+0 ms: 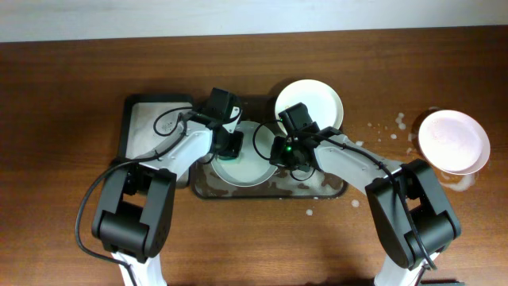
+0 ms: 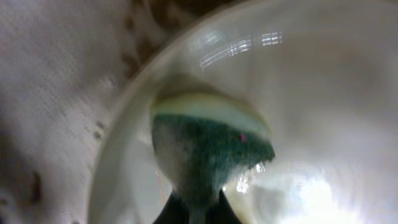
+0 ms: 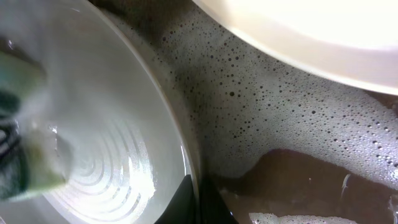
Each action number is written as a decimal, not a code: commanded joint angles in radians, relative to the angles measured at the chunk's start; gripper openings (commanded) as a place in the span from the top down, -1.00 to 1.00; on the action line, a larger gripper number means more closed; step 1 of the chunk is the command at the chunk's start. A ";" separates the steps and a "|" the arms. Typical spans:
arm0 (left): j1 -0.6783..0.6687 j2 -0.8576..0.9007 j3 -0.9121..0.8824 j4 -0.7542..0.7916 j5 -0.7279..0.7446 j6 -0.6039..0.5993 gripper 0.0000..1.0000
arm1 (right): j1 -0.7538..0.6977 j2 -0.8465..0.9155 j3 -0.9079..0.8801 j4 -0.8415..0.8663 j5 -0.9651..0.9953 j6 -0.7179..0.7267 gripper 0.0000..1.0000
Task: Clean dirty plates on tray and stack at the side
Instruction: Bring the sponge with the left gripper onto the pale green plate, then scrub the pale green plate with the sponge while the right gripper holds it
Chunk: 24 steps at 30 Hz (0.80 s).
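A white plate (image 1: 248, 171) lies in the large dark tray (image 1: 333, 189), which holds foamy water. My left gripper (image 1: 228, 144) is shut on a green sponge (image 2: 205, 149) and presses it onto the inside of this plate (image 2: 323, 124). My right gripper (image 1: 279, 151) is shut on the plate's right rim (image 3: 112, 124), one finger inside and one outside (image 3: 198, 199). The sponge shows at the left edge of the right wrist view (image 3: 18, 149). A second plate (image 1: 309, 103) rests at the tray's back right and also shows in the right wrist view (image 3: 311, 31). A third plate (image 1: 452, 141) sits on the table at the far right.
A narrower dark tray (image 1: 147, 123) with white foam stands left of the large tray. Foam flecks (image 1: 381, 127) lie on the wooden table between the large tray and the far-right plate. Brown water and suds cover the tray floor (image 3: 298, 180).
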<state>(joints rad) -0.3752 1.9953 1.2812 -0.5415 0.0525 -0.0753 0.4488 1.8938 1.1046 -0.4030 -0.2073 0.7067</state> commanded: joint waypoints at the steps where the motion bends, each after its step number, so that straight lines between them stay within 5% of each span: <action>1: 0.005 0.054 -0.054 0.108 -0.142 -0.015 0.99 | 0.002 0.015 0.012 0.000 0.001 -0.011 0.92; 5: 0.005 0.054 -0.054 0.190 -0.180 -0.014 0.99 | 0.002 0.015 0.012 -0.001 0.001 -0.011 0.92; 10: 0.005 0.054 -0.054 -0.105 0.016 0.008 0.99 | 0.002 0.015 0.012 0.000 0.001 -0.011 0.92; 13: 0.005 0.054 -0.054 -0.198 0.335 0.352 0.99 | 0.002 0.015 0.012 0.000 0.001 -0.011 0.92; 15: 0.005 0.054 -0.054 -0.196 0.375 0.457 0.99 | 0.002 0.015 0.012 -0.001 0.001 -0.011 0.92; 17: 0.005 0.054 -0.054 -0.152 0.353 0.492 0.99 | 0.002 0.015 0.012 -0.002 0.001 -0.011 0.92; 21: 0.005 0.054 -0.054 0.064 0.040 0.261 0.99 | 0.002 0.015 0.012 -0.003 0.001 -0.013 0.92; 24: 0.005 0.054 -0.054 0.176 -0.097 0.217 0.99 | 0.002 0.015 0.012 -0.004 0.001 -0.018 0.92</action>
<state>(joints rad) -0.3759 1.9980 1.2499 -0.4095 0.1860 0.2218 0.4488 1.8938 1.1053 -0.4034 -0.2077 0.6983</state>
